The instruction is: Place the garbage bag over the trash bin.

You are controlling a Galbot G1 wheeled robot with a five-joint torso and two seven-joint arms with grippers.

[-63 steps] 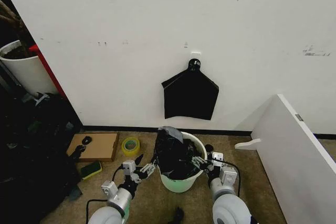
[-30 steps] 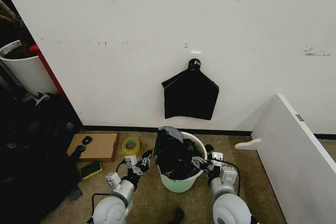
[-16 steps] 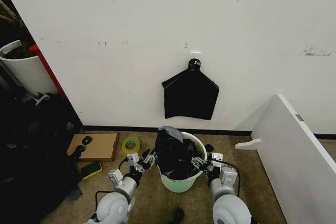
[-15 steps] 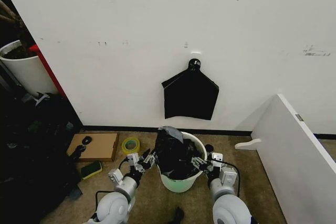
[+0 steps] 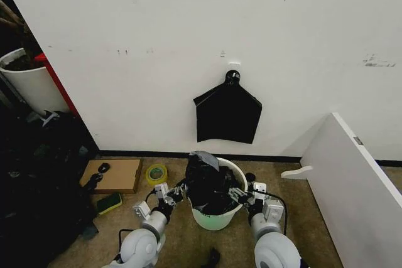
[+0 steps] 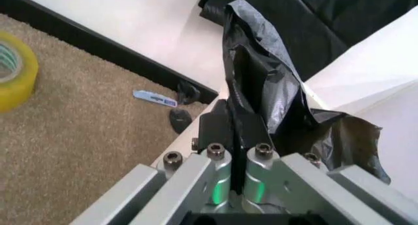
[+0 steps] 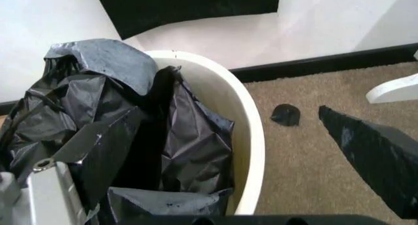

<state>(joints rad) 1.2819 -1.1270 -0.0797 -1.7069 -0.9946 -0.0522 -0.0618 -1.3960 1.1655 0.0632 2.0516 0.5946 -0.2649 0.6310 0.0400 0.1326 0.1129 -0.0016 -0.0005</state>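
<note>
The cream-white trash bin (image 5: 220,219) stands on the carpet by the wall, and the crinkled black garbage bag (image 5: 207,186) is bunched up inside it and rises above the rim. My left gripper (image 5: 179,191) is at the bin's left rim. In the left wrist view its fingers (image 6: 234,132) are shut on a fold of the garbage bag (image 6: 261,83) beside the bin's wall (image 6: 365,63). My right gripper (image 5: 238,196) is at the right rim. There the right gripper (image 7: 222,132) stands open astride the bin's rim (image 7: 251,137), with one fingertip (image 7: 372,146) outside over the carpet, beside the bag (image 7: 189,142).
A flat black bag (image 5: 227,114) hangs on the wall above the bin. A yellow tape roll (image 5: 156,174), cardboard (image 5: 116,175) and a green sponge (image 5: 108,203) lie to the left. A white board (image 5: 352,180) leans on the right. A white tub (image 5: 28,83) and dark clutter fill the left.
My left gripper has moved forward along the bin's left rim and gone from open to shut on the bag's edge. The right arm has stayed put.
</note>
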